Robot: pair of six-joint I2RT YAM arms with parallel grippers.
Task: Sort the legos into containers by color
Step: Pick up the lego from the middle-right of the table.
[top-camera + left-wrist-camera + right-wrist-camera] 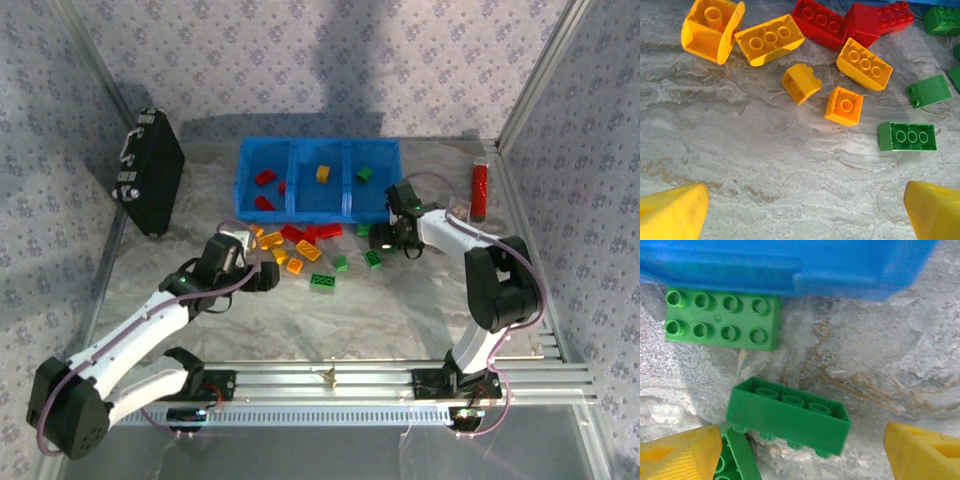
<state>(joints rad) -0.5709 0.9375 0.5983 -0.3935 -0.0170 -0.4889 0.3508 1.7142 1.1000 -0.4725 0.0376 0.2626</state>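
The right fingers (680,450) gape wide and empty. An overturned green lego (787,415) lies between them on the bench (890,365), long axis finger to finger (tray (790,265) just beyond). The left fingers (670,212) are equally wide, with yellow legos (842,106) ahead.

Three containers (320,142), roughly seventeen legos (322,282)

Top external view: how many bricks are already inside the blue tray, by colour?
Red studded plastic bricks: 3
Yellow-orange studded plastic brick: 1
Green studded plastic brick: 1
Total in the bright blue plastic tray: 5
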